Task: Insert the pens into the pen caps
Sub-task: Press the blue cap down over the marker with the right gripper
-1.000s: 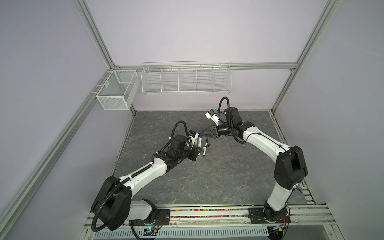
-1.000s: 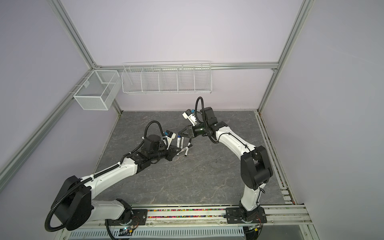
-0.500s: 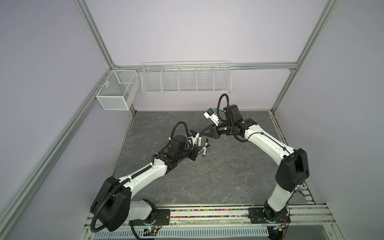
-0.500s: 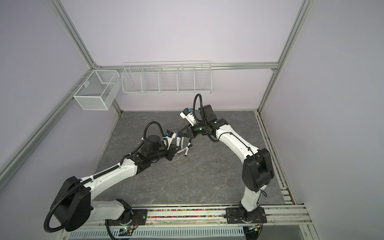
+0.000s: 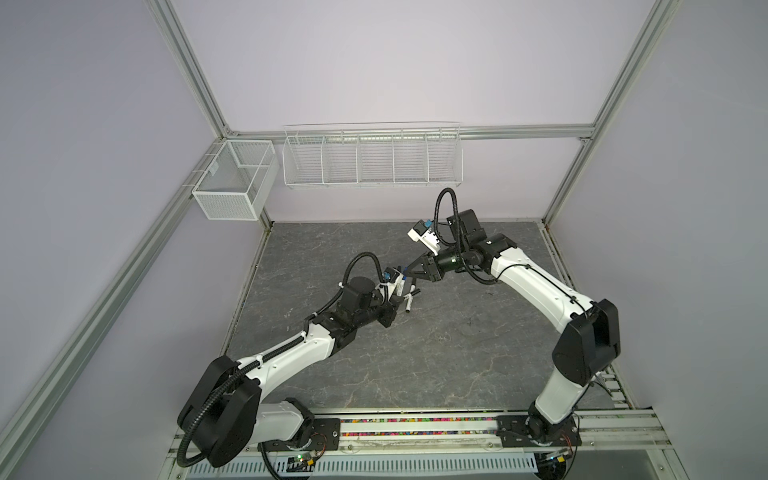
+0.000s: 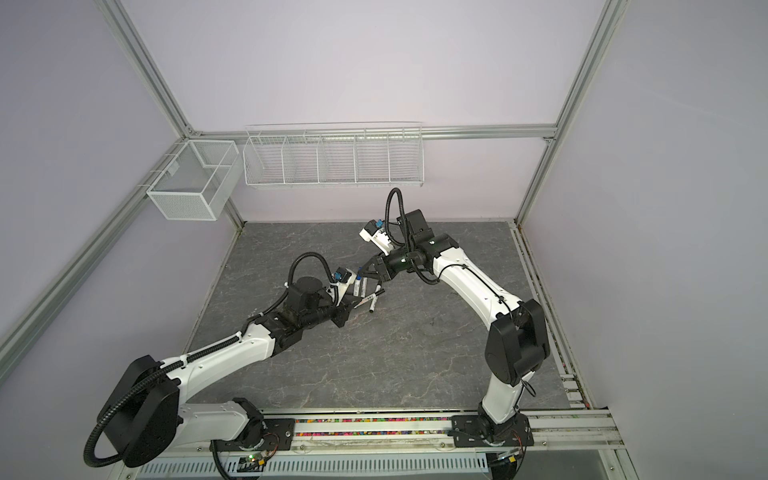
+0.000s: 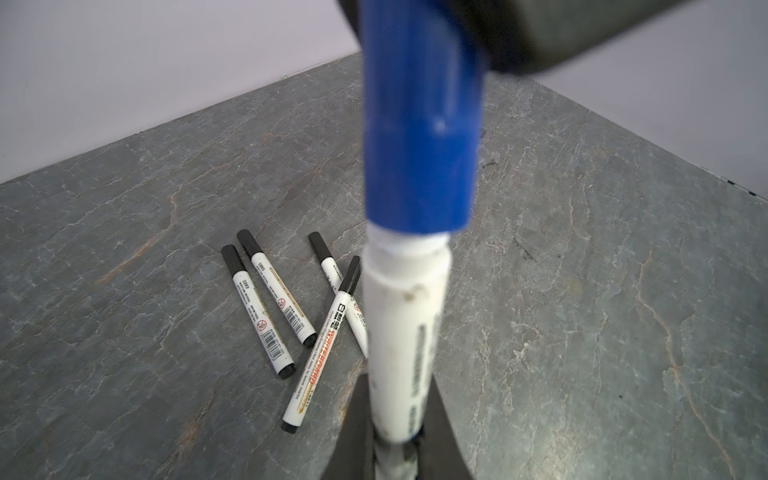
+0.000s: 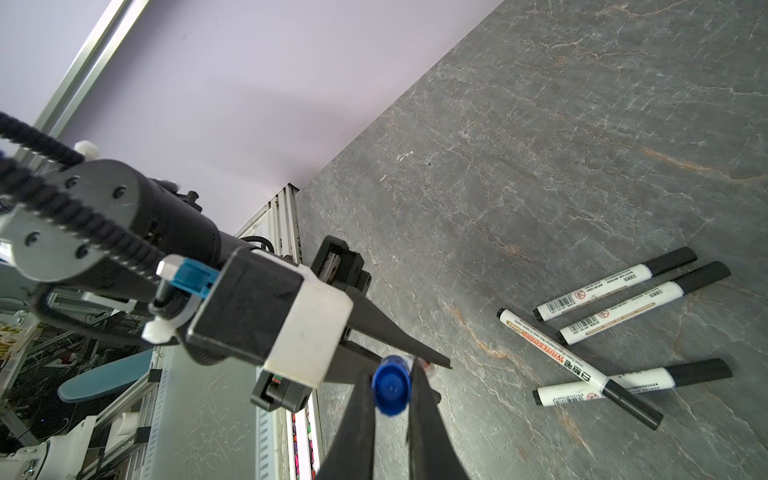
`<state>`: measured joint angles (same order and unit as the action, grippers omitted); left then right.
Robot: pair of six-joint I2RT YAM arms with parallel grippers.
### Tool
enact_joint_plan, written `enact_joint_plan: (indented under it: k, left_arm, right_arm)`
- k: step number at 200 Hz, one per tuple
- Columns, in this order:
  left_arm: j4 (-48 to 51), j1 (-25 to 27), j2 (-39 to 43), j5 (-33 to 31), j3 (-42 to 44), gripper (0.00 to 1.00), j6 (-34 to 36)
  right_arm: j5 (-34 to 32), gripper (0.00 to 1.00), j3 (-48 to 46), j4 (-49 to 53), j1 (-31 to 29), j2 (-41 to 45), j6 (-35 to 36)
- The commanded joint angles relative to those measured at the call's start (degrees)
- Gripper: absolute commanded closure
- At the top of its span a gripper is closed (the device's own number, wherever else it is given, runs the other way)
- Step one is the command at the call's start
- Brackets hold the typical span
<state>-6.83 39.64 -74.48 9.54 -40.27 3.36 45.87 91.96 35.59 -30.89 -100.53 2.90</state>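
Progress stands at 4 of 5: 4 black-capped pens (image 7: pixel 279 293) lie finished in a loose cluster on the table (image 7: pixel 582 291), 1 of them crossing another. The 5th pairing is in hand, held in the air just beside that cluster. The left gripper (image 7: pixel 397 386) has its jaws pinched on the white barrel of the blue pen (image 7: pixel 405 328), and the right gripper (image 8: pixel 391 374) has its jaws pinched on the blue cap (image 7: pixel 419 145). The cap is already over the tip, but a narrow white collar shows between its rim and the barrel shoulder. I therefore judge it not fully seated: a final push along the pen's axis remains, then setting the pen down by the cluster. No loose caps show near the cluster. Against the frame 1 second earlier, the right gripper has drawn closer to the left gripper beside the cluster, and the 4 pens on the table appear unshifted.
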Motion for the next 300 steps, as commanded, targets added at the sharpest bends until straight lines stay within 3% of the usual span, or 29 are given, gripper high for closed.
enact_joint_plan:
  k: [1, 27, 61, 112, 173, 214, 253, 300]
  left_arm:
    - [-4.77, -0.53, 0.47, -6.77, -0.51, 1.0, 0.86]
    - [-4.83, -0.26, 0.4, -7.2, -0.6, 1.0, 0.94]
    - [-4.77, -0.18, -0.01, -6.7, -1.05, 1.0, 1.02]
    - [-6.25, 0.05, 0.0, -5.66, -2.05, 1.0, 0.76]
    - [-6.71, 1.07, -0.21, -5.76, -3.18, 1.0, 1.06]
    - [-7.11, 1.8, -0.94, -6.2, -3.06, 1.0, 1.26]
    - [-8.46, 2.15, -0.91, -6.77, -2.65, 1.0, 2.22]
    - [-7.77, 3.74, -2.41, -6.92, -2.56, 1.0, 2.8]
  right_arm:
    - [7.0, 0.86, 0.54, 10.93, -2.06, 1.65, 2.32]
    - [5.42, 0.85, 1.28, 12.74, -2.38, 1.65, 3.73]
    - [-1.9, 0.85, 3.95, 17.94, -3.31, 1.3, 7.5]
    - [-7.45, 0.84, 3.57, 18.45, -4.17, 1.22, 7.8]
    - [-8.66, 0.71, 3.93, 17.05, -3.87, 1.72, 6.7]
    - [-7.81, 0.69, 3.36, 14.83, -1.52, 3.53, 4.88]
    - [-8.08, 0.67, -1.0, 6.68, 2.69, 8.52, 0.13]
    - [-8.07, 0.64, -9.79, -14.76, 5.04, 15.15, -13.31]
